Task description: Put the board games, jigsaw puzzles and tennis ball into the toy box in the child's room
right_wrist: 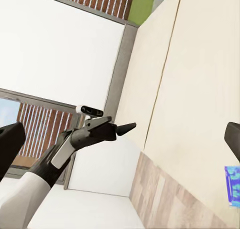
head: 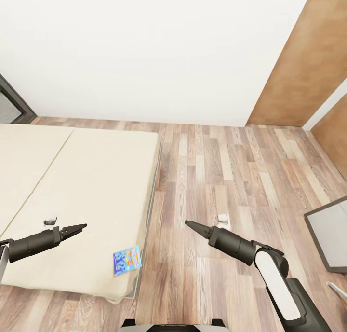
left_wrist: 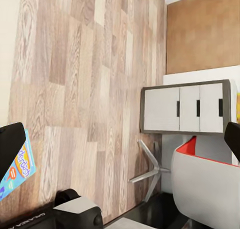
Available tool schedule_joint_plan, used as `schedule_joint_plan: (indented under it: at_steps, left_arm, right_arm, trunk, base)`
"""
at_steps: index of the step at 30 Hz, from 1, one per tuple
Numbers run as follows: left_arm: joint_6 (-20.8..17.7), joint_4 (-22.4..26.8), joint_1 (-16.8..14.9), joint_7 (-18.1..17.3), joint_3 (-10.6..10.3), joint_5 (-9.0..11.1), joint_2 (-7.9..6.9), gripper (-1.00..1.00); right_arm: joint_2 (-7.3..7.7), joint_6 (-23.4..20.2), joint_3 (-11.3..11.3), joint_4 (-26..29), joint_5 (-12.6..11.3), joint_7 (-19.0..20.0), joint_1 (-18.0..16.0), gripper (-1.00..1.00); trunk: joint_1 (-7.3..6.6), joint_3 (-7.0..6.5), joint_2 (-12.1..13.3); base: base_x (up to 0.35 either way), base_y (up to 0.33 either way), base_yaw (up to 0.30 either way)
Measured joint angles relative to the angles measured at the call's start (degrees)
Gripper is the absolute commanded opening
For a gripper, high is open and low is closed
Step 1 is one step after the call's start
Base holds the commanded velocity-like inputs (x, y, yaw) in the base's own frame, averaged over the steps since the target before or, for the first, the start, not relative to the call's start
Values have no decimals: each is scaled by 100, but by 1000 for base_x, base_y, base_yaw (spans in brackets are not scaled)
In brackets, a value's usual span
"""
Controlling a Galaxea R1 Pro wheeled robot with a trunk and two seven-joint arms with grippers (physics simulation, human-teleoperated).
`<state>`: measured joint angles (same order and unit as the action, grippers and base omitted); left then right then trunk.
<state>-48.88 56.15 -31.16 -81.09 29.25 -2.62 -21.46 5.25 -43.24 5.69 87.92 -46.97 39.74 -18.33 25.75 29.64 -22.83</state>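
Low beige bed (head: 82, 187) at left in the head view, mattress in two sections, seam running diagonally. Small blue board game (head: 127, 260) with orange-yellow print lying flat near the bed's near corner, close to the edge beside the wood-plank floor (head: 226, 177). Same game seen at the frame edge in the left wrist view (left_wrist: 17, 166), and as a blue sliver on the mattress in the right wrist view (right_wrist: 232, 185). Left hand (head: 79, 228) hovering over the mattress, up and left of the game and apart from it, fingers spread wide apart, nothing held. Right hand (head: 190, 224) out over the floor, just beside the bed's edge, fingers likewise spread wide and empty. Left hand also seen side-on in the right wrist view (right_wrist: 122, 128), tips apart before the white wall and dark-framed window (right_wrist: 122, 59). White wall (head: 144, 47) behind the bed, brown panel (head: 303, 66) at right. Grey-framed cabinet (head: 332, 235) at the right edge; in the left wrist view, a cabinet with white doors (left_wrist: 187, 108), and a chair with a red edge (left_wrist: 200, 174) on a star base.
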Motion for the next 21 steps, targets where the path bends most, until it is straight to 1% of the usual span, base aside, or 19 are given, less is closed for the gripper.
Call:
schedule_joint_plan:
  at_steps: [6,21]
  left_arm:
    - [0,0,0,0,1,-2,0,100]
    - [0,0,0,0,-4,-3,0,100]
  right_arm:
    - [-1,0,0,-4,38,7,0,100]
    - [-1,0,-1,-4,46,8,0,100]
  trunk:
    - [0,-57,0]
    - [0,-199,0]
  base:
    - [0,0,0]
    - [0,0,0]
